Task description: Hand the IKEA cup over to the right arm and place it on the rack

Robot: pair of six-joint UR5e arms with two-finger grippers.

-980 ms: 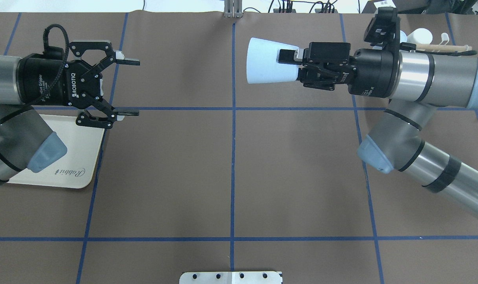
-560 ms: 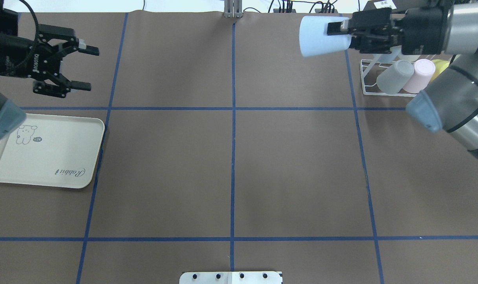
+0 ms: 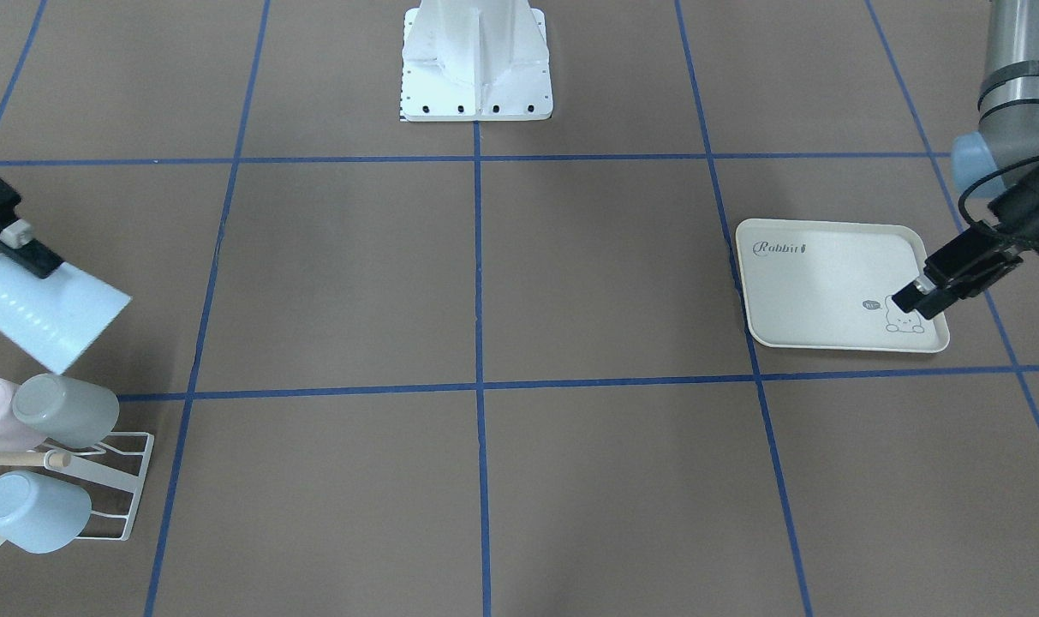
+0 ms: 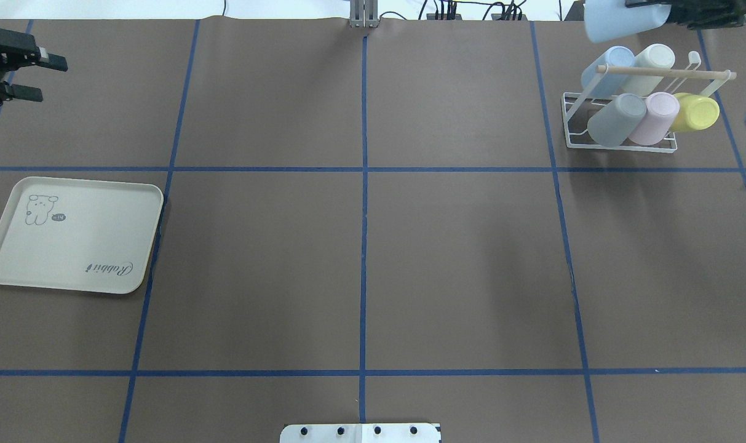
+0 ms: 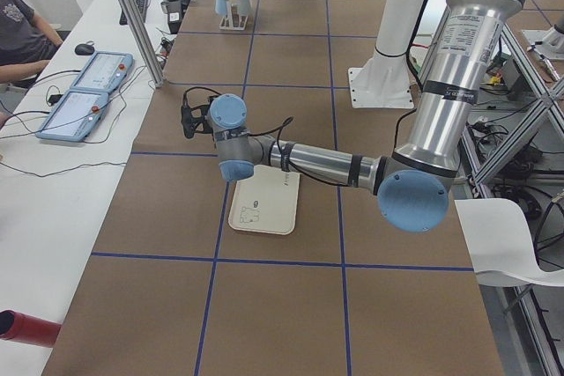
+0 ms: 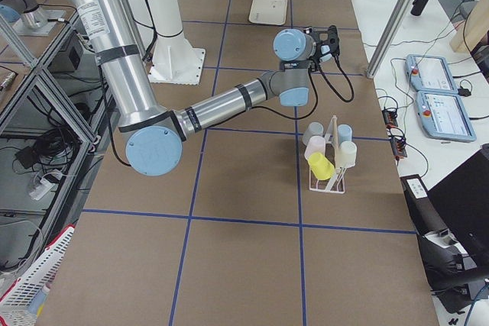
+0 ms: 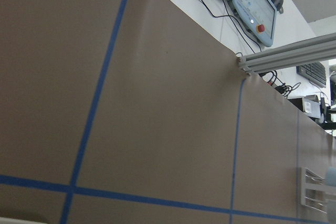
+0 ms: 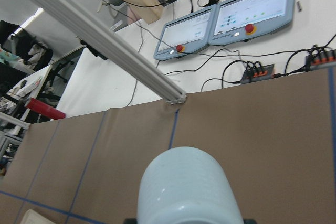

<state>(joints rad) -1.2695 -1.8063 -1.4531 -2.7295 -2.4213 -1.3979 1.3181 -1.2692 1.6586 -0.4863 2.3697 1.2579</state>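
The cup [image 4: 619, 18], pale blue, is in the air at the right end of the worktop [image 4: 459, 264]. My right claw [image 3: 31, 266] is clenched on it at the base. The cup is tilted, with its wide mouth pointing away from the claw. It hangs close to the rack [image 4: 619, 146] and touches neither the rack nor the worktop. I cannot tell whether it is directly over the rack or just beside it. In the right wrist view the cup fills the lower middle, smooth side toward the camera.

The rack is low white wire and stands near the far right corner of the worktop. A wooden rod [image 4: 662, 72] runs across its top. Five cups sit tipped on its prongs. A blue cup [image 4: 606, 71] and a whitish cup [image 4: 652, 58] are on the far row. A grey cup [image 4: 615, 120], a pink cup [image 4: 654, 117] and a yellow cup [image 4: 695, 114] are on the near row.

My left claw [image 4: 53, 77] is released and holds nothing, with a clear gap between its two fingers. It hangs at the worktop's far left corner. A cream tray [image 4: 77, 246] with a small animal drawing lies flat along the left edge of the worktop.

A white mounting plate [image 4: 360, 432] sits at the middle of the near edge. Blue tape lines cross the brown worktop in a grid.
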